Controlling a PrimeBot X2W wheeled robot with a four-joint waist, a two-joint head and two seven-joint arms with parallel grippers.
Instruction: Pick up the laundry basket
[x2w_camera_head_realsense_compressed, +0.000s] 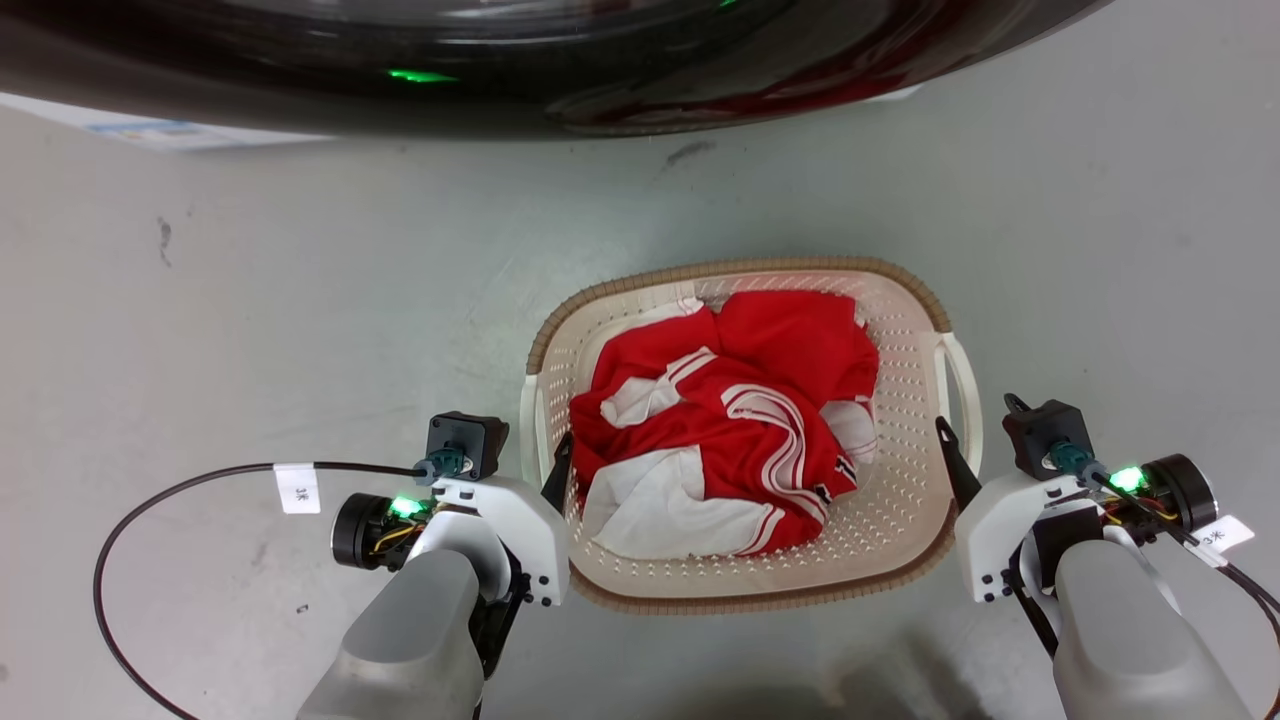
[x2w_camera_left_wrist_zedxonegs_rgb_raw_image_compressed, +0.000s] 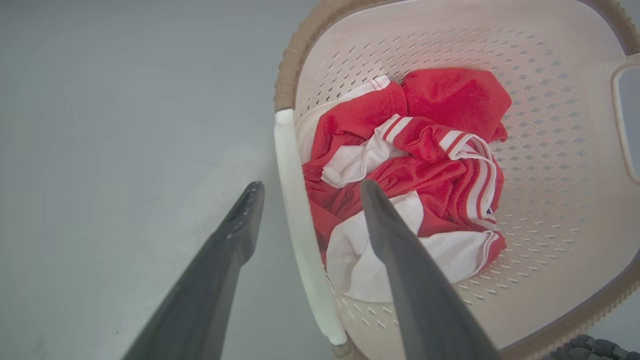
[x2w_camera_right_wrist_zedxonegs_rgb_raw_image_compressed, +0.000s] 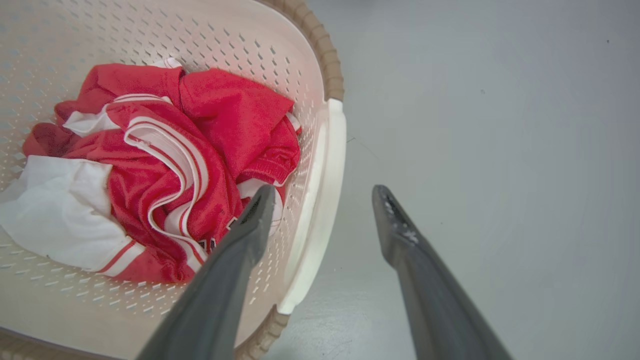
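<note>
Where the arms reach in nearest, the left gripper (x2w_camera_left_wrist_zedxonegs_rgb_raw_image_compressed: 311, 186) straddles the left loop handle (x2w_camera_left_wrist_zedxonegs_rgb_raw_image_compressed: 292, 200) of the laundry basket (x2w_camera_head_realsense_compressed: 900, 520), jaws apart, one finger inside the rim and one outside. The right gripper (x2w_camera_right_wrist_zedxonegs_rgb_raw_image_compressed: 324, 190) straddles the right loop handle (x2w_camera_right_wrist_zedxonegs_rgb_raw_image_compressed: 332, 150) likewise, jaws apart. The basket stands on the grey floor (x2w_camera_head_realsense_compressed: 250, 330) between the grippers, holding a crumpled red-and-white garment (x2w_camera_head_realsense_compressed: 740, 420). A dark glossy curved surface (x2w_camera_head_realsense_compressed: 500, 90) spans the far edge.

Head view: red-and-white garment (x2w_camera_head_realsense_compressed: 730, 440) is covering most of the floor of the laundry basket (x2w_camera_head_realsense_compressed: 905, 480). Top edge is clipping the dark curved machine (x2w_camera_head_realsense_compressed: 500, 60) (cable tag (x2w_camera_head_realsense_compressed: 297, 488) print is coming through too small to read).
</note>
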